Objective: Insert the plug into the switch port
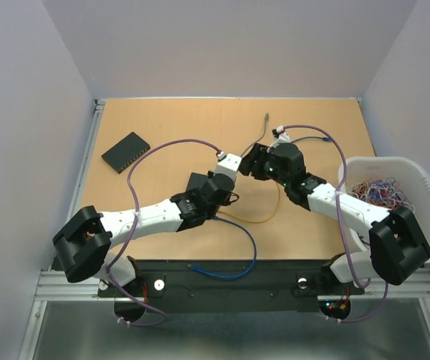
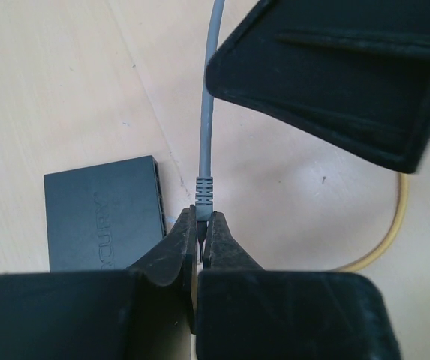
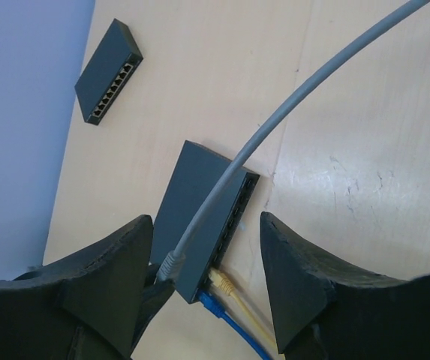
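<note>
Where a blue plug (image 3: 208,302) and a yellow plug (image 3: 218,281) sit at the near end of the black rectangular network switch (image 3: 192,187), your left gripper (image 2: 201,223) pinches the grey moulded plug (image 2: 205,189) by that switch's corner. Your right gripper (image 3: 207,225) hangs spread above the switch, and well beyond it lies a second black switch (image 3: 109,71).

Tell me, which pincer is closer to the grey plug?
The left. The left pincer is shut right on the grey plug, touching it. The right pincer is open and hangs a little way off, not touching it.
</note>
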Robot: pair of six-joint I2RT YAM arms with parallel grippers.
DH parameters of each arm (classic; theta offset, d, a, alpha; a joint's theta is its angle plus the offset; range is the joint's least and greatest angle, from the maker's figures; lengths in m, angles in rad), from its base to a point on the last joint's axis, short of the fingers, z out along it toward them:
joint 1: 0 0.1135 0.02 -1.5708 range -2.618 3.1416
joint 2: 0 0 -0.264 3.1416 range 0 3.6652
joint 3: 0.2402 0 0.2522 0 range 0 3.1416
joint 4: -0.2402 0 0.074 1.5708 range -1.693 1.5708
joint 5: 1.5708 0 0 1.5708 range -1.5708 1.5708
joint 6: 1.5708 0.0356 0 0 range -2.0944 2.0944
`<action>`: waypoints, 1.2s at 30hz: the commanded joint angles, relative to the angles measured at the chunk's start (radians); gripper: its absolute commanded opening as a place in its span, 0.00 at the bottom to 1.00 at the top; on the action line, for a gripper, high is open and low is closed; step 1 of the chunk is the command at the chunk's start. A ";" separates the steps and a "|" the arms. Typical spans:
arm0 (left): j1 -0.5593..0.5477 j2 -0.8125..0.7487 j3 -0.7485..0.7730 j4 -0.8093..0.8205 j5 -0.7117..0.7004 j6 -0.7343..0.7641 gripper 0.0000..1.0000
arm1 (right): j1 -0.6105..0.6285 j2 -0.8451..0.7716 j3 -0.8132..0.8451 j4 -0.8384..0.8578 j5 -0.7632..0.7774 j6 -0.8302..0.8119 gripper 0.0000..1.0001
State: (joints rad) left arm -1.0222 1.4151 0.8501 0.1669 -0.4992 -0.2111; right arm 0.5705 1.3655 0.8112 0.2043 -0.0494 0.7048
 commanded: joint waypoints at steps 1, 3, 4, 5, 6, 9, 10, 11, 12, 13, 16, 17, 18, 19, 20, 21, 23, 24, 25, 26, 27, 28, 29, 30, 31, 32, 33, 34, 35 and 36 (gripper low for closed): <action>-0.025 -0.051 0.006 0.029 -0.042 -0.013 0.00 | 0.012 0.033 0.026 0.070 -0.024 0.021 0.64; -0.036 -0.054 0.007 0.028 -0.041 -0.016 0.00 | 0.012 0.047 0.023 0.069 -0.015 0.033 0.64; -0.041 -0.054 0.009 0.028 -0.041 -0.016 0.00 | 0.011 0.052 0.022 0.070 -0.014 0.035 0.64; -0.044 -0.051 0.009 0.028 -0.041 -0.014 0.00 | 0.011 0.055 0.023 0.070 -0.013 0.036 0.64; -0.050 -0.051 0.010 0.028 -0.045 -0.014 0.00 | 0.012 0.066 0.025 0.073 -0.013 0.044 0.62; -0.068 -0.048 0.010 0.026 -0.055 -0.014 0.00 | 0.011 0.081 0.026 0.083 -0.027 0.053 0.53; -0.073 -0.048 0.012 0.028 -0.059 -0.014 0.00 | 0.012 0.090 0.026 0.096 -0.033 0.064 0.50; -0.078 -0.047 0.012 0.029 -0.059 -0.013 0.00 | 0.014 0.096 0.023 0.102 -0.040 0.065 0.45; -0.090 -0.044 0.012 0.037 -0.059 0.001 0.00 | 0.012 0.101 0.022 0.118 -0.053 0.070 0.39; -0.099 -0.042 0.013 0.039 -0.064 0.006 0.00 | 0.014 0.103 0.008 0.125 -0.052 0.079 0.28; -0.119 -0.016 0.026 0.034 -0.087 0.015 0.00 | 0.014 0.092 -0.026 0.161 -0.035 0.102 0.10; -0.124 -0.012 0.030 0.031 -0.091 0.012 0.00 | 0.014 0.087 -0.035 0.167 -0.027 0.107 0.00; -0.127 -0.010 0.033 0.028 -0.094 0.007 0.12 | 0.014 0.075 -0.055 0.178 -0.015 0.116 0.00; -0.127 -0.013 0.032 0.029 -0.088 -0.008 0.23 | 0.014 0.067 -0.066 0.185 -0.007 0.120 0.00; -0.127 -0.018 0.027 0.031 -0.078 -0.013 0.34 | 0.014 0.057 -0.075 0.190 0.002 0.130 0.00; -0.127 -0.042 0.009 0.057 -0.052 -0.017 0.55 | 0.014 0.017 -0.110 0.205 0.043 0.156 0.00; -0.127 -0.076 -0.020 0.089 -0.021 -0.033 0.66 | 0.014 -0.047 -0.171 0.256 0.104 0.183 0.00; -0.127 -0.097 -0.037 0.108 -0.006 -0.042 0.70 | 0.014 -0.080 -0.194 0.273 0.149 0.194 0.00; -0.125 -0.149 -0.075 0.141 0.025 -0.053 0.76 | 0.014 -0.141 -0.236 0.305 0.164 0.202 0.00; -0.121 -0.177 -0.095 0.161 0.046 -0.060 0.78 | 0.015 -0.167 -0.253 0.325 0.177 0.214 0.00; -0.112 -0.242 -0.142 0.215 0.113 -0.085 0.81 | 0.015 -0.215 -0.271 0.369 0.184 0.220 0.00; -0.099 -0.281 -0.172 0.247 0.155 -0.097 0.81 | 0.014 -0.236 -0.308 0.391 0.189 0.235 0.01; -0.072 -0.318 -0.202 0.282 0.197 -0.117 0.81 | 0.014 -0.256 -0.328 0.417 0.187 0.248 0.00; -0.052 -0.399 -0.279 0.380 0.311 -0.152 0.81 | 0.014 -0.278 -0.351 0.485 0.178 0.269 0.00; -0.003 -0.439 -0.325 0.441 0.368 -0.177 0.80 | 0.014 -0.311 -0.386 0.516 0.174 0.283 0.01; 0.020 -0.477 -0.370 0.501 0.425 -0.201 0.79 | 0.014 -0.328 -0.403 0.538 0.169 0.300 0.00; 0.043 -0.511 -0.452 0.561 0.474 -0.226 0.77 | 0.014 -0.342 -0.415 0.578 0.161 0.317 0.01; 0.068 -0.568 -0.486 0.663 0.563 -0.269 0.76 | 0.014 -0.353 -0.425 0.595 0.160 0.340 0.01; 0.083 -0.590 -0.514 0.701 0.591 -0.281 0.74 | 0.014 -0.376 -0.437 0.609 0.154 0.352 0.01; 0.103 -0.607 -0.543 0.726 0.612 -0.289 0.72 | 0.014 -0.385 -0.454 0.630 0.154 0.366 0.00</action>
State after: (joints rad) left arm -0.9684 0.8742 0.3969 0.6140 -0.1242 -0.3992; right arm 0.5827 1.0203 0.3874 0.6510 0.0875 0.9951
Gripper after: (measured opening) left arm 0.748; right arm 0.056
